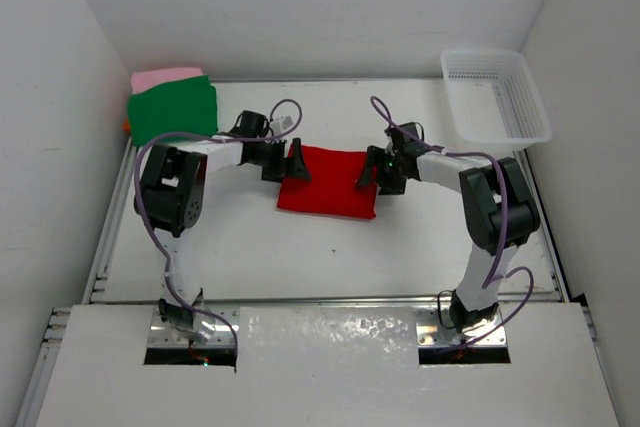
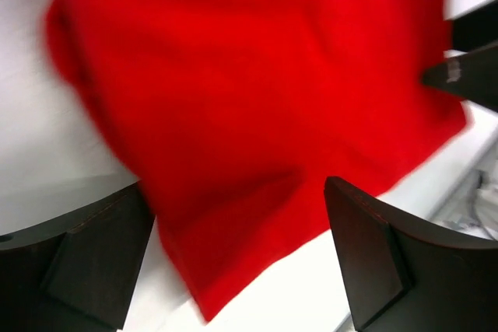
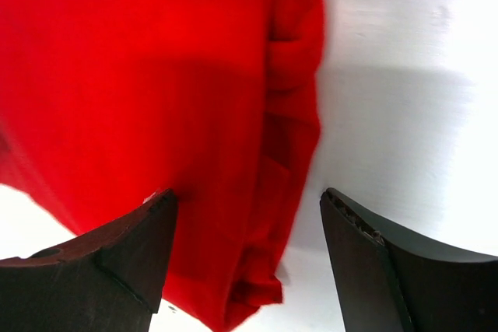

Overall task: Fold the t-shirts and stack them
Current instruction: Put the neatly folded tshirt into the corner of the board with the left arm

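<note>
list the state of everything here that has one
red shirt, folded, flat mid-table
green shirt, folded, top of the stack
pink shirt, under green shirt, mostly hidden
basket, upright, empty
left gripper, open at red shirt's left edge
right gripper, open at its right edge

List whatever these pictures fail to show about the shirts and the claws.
- Top view: the pink t-shirt lies mostly under the green t-shirt; the orange sliver beside them is too small to identify.
- Top view: the side edges of the red t-shirt are covered by the left claw and right claw.
- Left wrist view: the red cloth is blurred and cut off at the top edge.
</note>
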`<state>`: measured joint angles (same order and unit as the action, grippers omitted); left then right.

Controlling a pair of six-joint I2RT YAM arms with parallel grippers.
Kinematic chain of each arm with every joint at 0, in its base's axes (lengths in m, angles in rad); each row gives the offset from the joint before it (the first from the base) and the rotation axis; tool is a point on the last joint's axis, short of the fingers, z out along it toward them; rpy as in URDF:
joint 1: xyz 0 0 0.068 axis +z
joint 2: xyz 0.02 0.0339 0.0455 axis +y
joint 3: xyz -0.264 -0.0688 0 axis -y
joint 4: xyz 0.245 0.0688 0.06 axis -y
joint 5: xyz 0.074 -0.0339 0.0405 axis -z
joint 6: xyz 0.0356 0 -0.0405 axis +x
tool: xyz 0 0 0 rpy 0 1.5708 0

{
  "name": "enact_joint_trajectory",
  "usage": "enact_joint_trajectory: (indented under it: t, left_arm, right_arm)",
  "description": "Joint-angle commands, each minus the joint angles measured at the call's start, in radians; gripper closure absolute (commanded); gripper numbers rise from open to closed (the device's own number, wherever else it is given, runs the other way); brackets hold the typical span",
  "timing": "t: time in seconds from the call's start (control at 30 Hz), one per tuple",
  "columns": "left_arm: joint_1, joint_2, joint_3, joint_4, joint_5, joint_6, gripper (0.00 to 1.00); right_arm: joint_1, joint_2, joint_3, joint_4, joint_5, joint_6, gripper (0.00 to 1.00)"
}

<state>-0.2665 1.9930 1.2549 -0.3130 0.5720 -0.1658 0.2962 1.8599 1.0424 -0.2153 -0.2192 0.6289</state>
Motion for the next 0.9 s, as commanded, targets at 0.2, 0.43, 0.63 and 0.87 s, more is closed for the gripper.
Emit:
enact_joint_trajectory:
  t: [0.2,0.43,0.63,0.87]
  left_arm:
    - [-0.010,0.260,-0.054,0.020,0.140,-0.051,0.43]
    - [0.056,0.153,-0.037,0.012,0.123,-0.032,1.00]
    - [0.110,-0.046,0.075,-0.171,-0.124,0.127,1.00]
    - [0.159,-0.088,0.277,-0.354,-0.453,0.366,1.00]
  right_arm:
    - [0.004,0.058,-0.103,0.169,-0.089,0.089,0.29]
    - [-0.015,0.001,-0.125,0.149,-0.108,0.083,0.29]
    - [-0.058,-0.159,-0.058,-0.048,-0.037,-0.046,0.27]
    - [-0.065,-0.211,0.051,-0.176,0.023,-0.129,0.27]
